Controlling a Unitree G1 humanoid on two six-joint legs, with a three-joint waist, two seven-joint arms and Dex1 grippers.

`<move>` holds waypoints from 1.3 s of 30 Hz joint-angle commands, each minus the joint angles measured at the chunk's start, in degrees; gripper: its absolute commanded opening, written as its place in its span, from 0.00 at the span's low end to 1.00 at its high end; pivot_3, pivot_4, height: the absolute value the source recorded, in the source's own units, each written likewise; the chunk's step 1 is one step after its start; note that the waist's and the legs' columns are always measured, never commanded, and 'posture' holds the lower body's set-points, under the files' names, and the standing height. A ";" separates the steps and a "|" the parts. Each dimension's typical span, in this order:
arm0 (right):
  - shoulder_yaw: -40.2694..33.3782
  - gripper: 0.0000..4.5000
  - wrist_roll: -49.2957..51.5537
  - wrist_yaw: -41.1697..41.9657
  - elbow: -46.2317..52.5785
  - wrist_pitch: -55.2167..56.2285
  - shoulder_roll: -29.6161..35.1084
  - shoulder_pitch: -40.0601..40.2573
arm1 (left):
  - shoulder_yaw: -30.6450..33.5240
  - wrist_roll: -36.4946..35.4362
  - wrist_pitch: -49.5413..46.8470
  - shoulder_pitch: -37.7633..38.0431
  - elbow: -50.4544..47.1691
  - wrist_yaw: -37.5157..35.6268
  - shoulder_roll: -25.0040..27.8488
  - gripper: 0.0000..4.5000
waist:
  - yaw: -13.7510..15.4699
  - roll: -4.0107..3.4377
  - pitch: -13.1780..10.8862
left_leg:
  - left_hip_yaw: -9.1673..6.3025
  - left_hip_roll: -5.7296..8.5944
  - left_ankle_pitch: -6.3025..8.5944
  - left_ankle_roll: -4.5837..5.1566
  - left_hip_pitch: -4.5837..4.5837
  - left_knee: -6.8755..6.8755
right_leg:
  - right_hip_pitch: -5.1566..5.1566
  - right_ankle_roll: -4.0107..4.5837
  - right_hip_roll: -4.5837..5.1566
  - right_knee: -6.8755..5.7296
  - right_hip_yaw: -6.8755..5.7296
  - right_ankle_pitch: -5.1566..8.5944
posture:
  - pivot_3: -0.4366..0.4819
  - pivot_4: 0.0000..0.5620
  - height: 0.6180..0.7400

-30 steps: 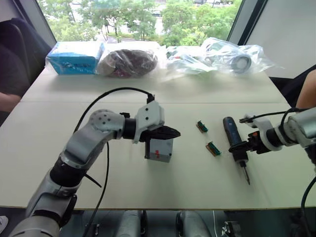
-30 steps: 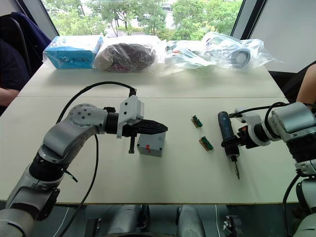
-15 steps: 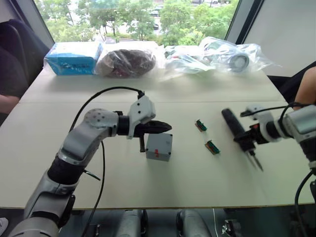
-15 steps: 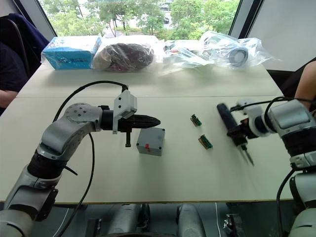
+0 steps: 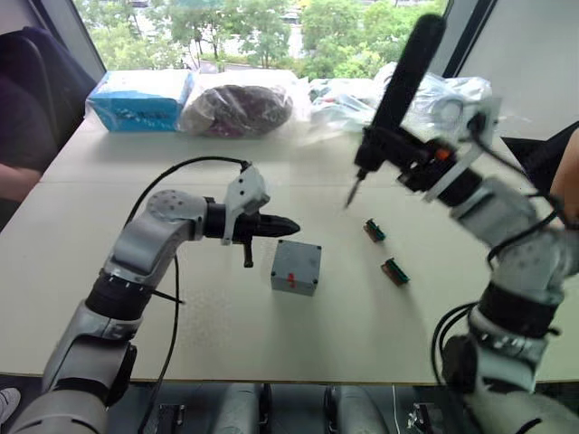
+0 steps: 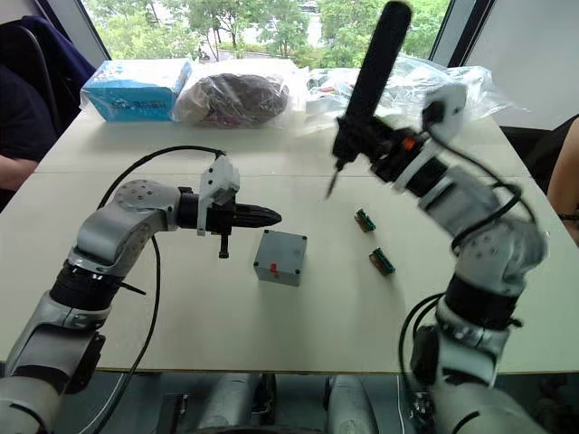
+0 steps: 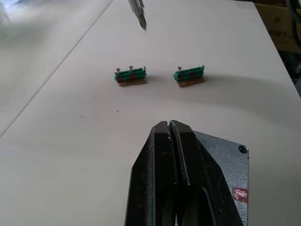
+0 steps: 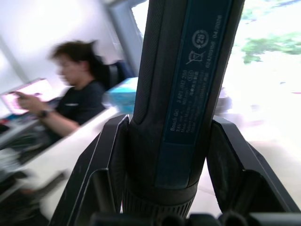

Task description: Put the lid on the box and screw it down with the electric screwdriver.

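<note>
Right gripper (image 5: 384, 154) clamps the electric screwdriver (image 5: 398, 86) aloft, bit down above the table (image 5: 109, 271); left gripper (image 5: 288, 223) closed, empty, beside the lidded box (image 5: 296, 267); unbraced, the box may skid under the bit.

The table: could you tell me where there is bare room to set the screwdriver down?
Bare table lies along the near edge in front of the box and the two green connector strips. The far edge is crowded with plastic bags.

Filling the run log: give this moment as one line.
right tool: shut on screwdriver, raised, bit down | left tool: shut, beside box | lid on
</note>
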State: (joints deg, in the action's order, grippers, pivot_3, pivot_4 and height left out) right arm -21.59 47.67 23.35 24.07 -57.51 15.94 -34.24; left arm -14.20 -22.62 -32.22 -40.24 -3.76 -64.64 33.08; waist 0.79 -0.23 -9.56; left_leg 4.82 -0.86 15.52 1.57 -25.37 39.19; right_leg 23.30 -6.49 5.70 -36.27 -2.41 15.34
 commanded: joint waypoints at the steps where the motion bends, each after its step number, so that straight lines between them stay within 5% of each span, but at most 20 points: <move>1: 3.69 0.42 -1.37 -1.43 8.61 7.85 -2.03 3.87 | -1.21 1.55 0.79 0.50 -0.52 -1.53 0.94 0.00 | -0.11 -0.01 0.00 | 0.04 0.02 0.00 0.00 0.00 0.00 | 0.06 0.00 0.00 -0.01 0.04 0.00 | 0.48 0.27 1.00; 18: 17.73 0.42 -15.76 0.24 5.78 24.66 -0.51 14.09 | -5.85 11.18 7.30 4.39 2.47 -1.69 2.53 0.00 | -0.23 0.01 0.01 | 0.03 -0.03 -0.01 -0.01 0.07 -0.02 | 0.08 0.01 -0.07 -0.05 0.06 0.01 | 0.48 0.27 1.00; 39: 16.30 0.42 -13.72 -1.36 4.53 26.14 -2.51 13.57 | -5.69 11.33 7.89 4.38 3.38 -1.25 1.33 0.00 | -0.13 0.01 0.02 | 0.03 -0.04 -0.02 -0.01 0.09 -0.01 | 0.05 0.01 -0.07 -0.07 0.06 0.01 | 0.48 0.27 1.00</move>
State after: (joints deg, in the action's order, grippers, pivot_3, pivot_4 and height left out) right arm -4.94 32.83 21.71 26.63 -33.24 13.82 -20.38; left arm -18.97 -13.01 -24.16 -36.67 -2.05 -65.97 34.46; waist 0.66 -0.22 -9.55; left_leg 4.85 -0.90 15.50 1.56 -25.27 39.18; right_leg 23.34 -6.49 5.63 -36.34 -2.35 15.34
